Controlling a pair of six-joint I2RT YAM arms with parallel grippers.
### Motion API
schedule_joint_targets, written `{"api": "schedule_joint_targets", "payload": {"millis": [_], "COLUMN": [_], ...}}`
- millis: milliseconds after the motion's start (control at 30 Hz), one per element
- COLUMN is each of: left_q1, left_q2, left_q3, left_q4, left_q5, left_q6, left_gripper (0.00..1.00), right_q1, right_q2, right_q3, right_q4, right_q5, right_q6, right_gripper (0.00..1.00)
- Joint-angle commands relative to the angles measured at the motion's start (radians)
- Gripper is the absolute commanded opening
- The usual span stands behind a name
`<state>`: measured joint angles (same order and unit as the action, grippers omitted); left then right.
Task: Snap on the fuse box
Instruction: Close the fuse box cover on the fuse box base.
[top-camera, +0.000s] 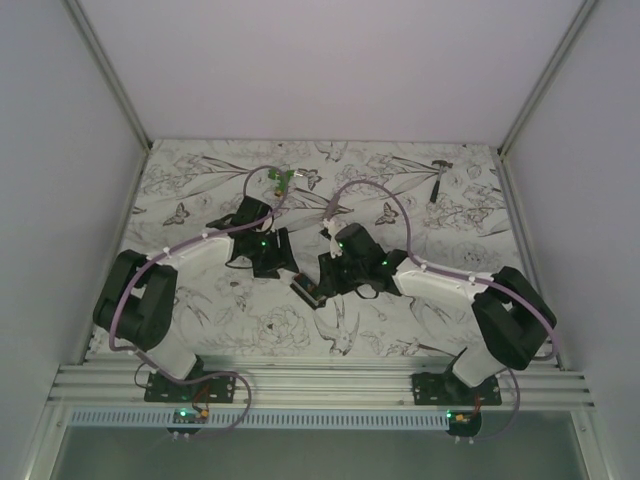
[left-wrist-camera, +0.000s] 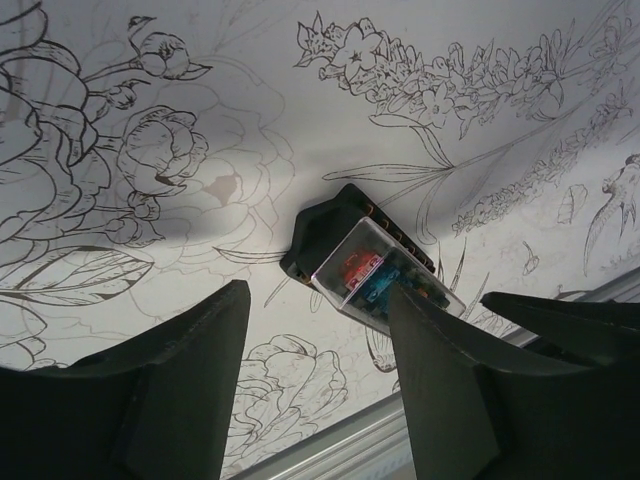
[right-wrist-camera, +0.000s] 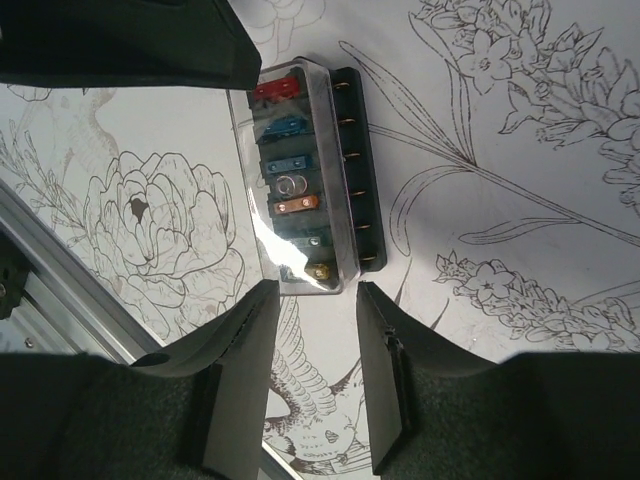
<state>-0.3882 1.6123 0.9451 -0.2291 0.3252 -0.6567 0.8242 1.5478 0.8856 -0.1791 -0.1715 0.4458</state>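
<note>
— Starting w/ top cam: where's the fuse box (top-camera: 305, 290)?

— Flat on the floral table cover (top-camera: 240, 325), centre, toward the front edge, lying diagonal. It's betw. the two claws: the left gripper (top-camera: 280, 262) at its upper-left end, the right gripper (top-camera: 322, 282) at its rt side. Too small here to tell jaws or contact. At the back there's a green piece (top-camera: 278, 179). Well apart to the rt of it, a grey tool (top-camera: 440, 180).

— Left wrist cam?

— On the left gripper (left-wrist-camera: 318, 370) the fingers (left-wrist-camera: 190, 390) stand apart, gripping nothing. The fuse box (left-wrist-camera: 320, 235) lies just past the tips, slantwise, a long side facing this way. It's a black base w/ a clear lid (left-wrist-camera: 345, 290) on top, red + blue fuses (left-wrist-camera: 362, 272) showing thru. The rt-hand finger overlaps the box's long side in view. Touching or not, can't tell.

— Right wrist cam?

— The right gripper (right-wrist-camera: 312, 370) is also apart and clamped on nothing. The fuse box (right-wrist-camera: 305, 175) sits just ahead of the tips, lengthwise in line w/ the gap. Its near end is close to them but not betw. them. Under the clear lid (right-wrist-camera: 262, 190) the fuses (right-wrist-camera: 295, 205) run in a row: red, blue, orange. Metal tabs (right-wrist-camera: 350, 150) line the black side. Whether the lid is fully seated, can't tell.
</note>
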Motion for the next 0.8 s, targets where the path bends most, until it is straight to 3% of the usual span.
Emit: {"api": "schedule_joint_targets", "payload": {"millis": [0, 767], "left_q1": [-0.016, -0.039], "left_q2": [0.018, 0.081], "left_q3": [0.016, -0.125], "left_q4": [-0.016, 0.028], "left_q5": [0.033, 0.054], "left_q6": [0.024, -0.029], "left_gripper": [0.6, 0.29], "right_q1": [-0.007, -0.006], "right_q2": [0.012, 0.074], "right_q3": [-0.007, -0.037], "right_q4": [0.064, 0.036], "right_q5": [-0.032, 0.007], "right_q6": [0.03, 0.002], "right_gripper": [0.43, 0.38]}}
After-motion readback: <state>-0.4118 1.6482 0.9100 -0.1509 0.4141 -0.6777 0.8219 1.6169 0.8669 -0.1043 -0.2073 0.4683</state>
